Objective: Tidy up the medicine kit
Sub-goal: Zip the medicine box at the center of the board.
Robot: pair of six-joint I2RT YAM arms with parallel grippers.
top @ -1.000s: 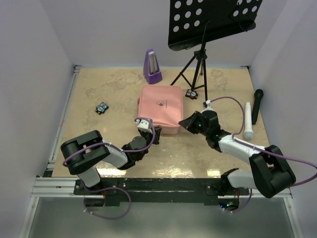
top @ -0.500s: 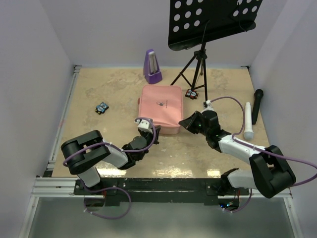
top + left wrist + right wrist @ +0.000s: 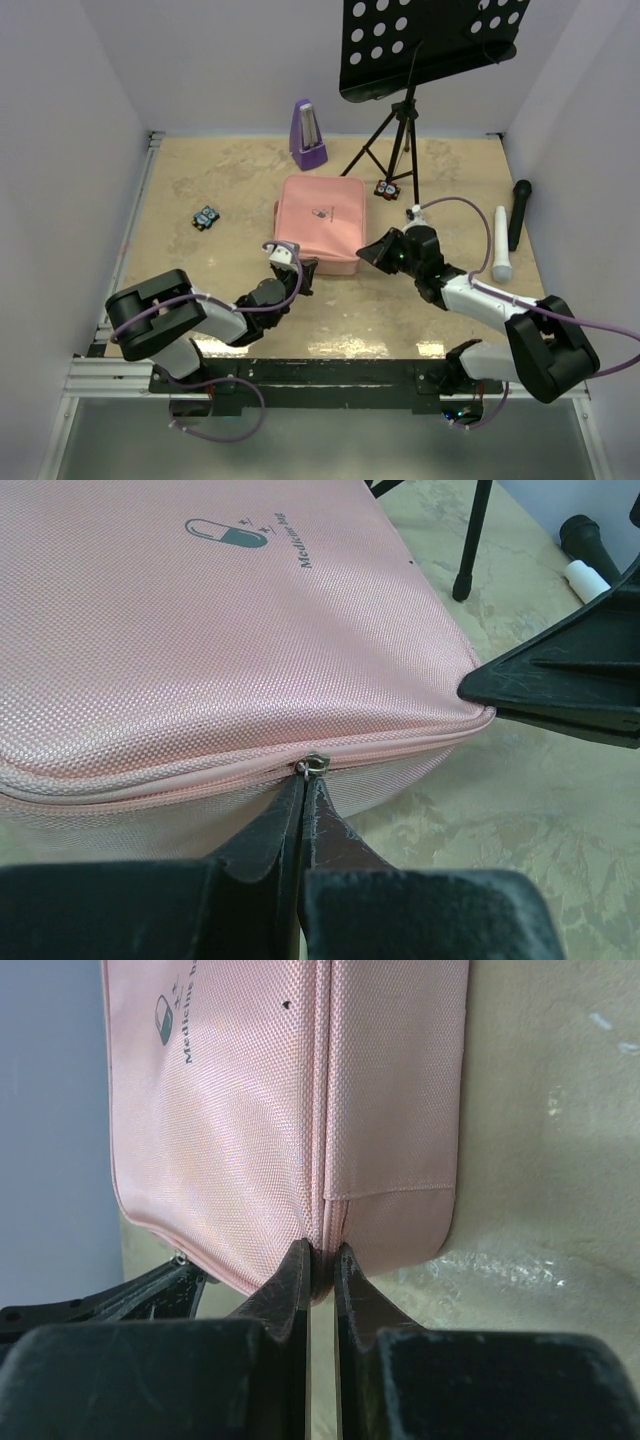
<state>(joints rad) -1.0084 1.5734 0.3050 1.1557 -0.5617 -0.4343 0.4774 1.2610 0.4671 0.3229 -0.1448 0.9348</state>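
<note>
The pink medicine kit [image 3: 322,215] lies closed in the middle of the table, pill logo up. My left gripper [image 3: 300,268] is at its near edge, shut on the metal zipper pull [image 3: 312,765], with the jaws pressed together in the left wrist view [image 3: 303,780]. My right gripper [image 3: 368,252] is at the kit's near right corner. In the right wrist view [image 3: 322,1252] its jaws pinch the zip seam of the kit [image 3: 260,1090]. The kit's lid also fills the left wrist view [image 3: 220,640].
A purple metronome [image 3: 307,135] stands behind the kit. A music stand's tripod [image 3: 398,135] is at the back right. A white microphone [image 3: 503,245] and a black one [image 3: 519,212] lie at the right. Small packets lie at the left [image 3: 206,217] and by the tripod [image 3: 387,189].
My left gripper has moved a little left along the kit's near edge with the zipper pull. The kit has shifted slightly toward me. The right gripper followed its corner.
</note>
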